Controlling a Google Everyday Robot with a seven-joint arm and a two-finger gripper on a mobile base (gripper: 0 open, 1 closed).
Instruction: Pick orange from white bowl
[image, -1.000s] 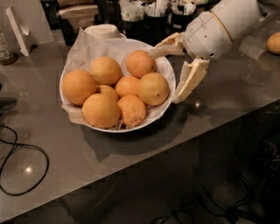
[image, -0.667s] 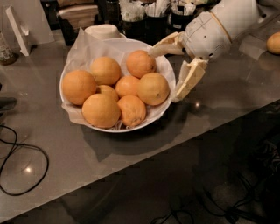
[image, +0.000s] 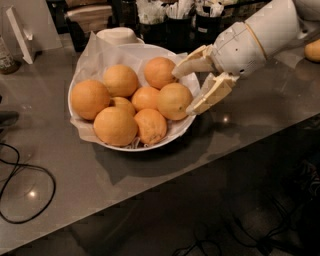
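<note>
The white bowl (image: 85, 131), wide and lined with crinkled white paper, stands on the grey counter and holds several oranges. The paler, yellower orange (image: 173, 101) lies at the bowl's right side. My gripper (image: 184, 92) reaches in from the right over the bowl's right rim. It is open. One finger (image: 192, 62) lies above this orange, beside the deeper-orange fruit (image: 159, 72) at the back. The other finger (image: 210, 95) is at the orange's right side, close to or touching it.
A small white cup-like dish (image: 117, 35) sits just behind the bowl. Dark containers (image: 180, 25) line the back. Another orange (image: 313, 50) lies at the far right. A black cable (image: 22, 192) loops at the front left. The counter's front edge runs diagonally below the bowl.
The gripper's two fingers have come closer together around the right-hand orange; the upper finger has dropped lower. The oranges and bowl have not moved.
</note>
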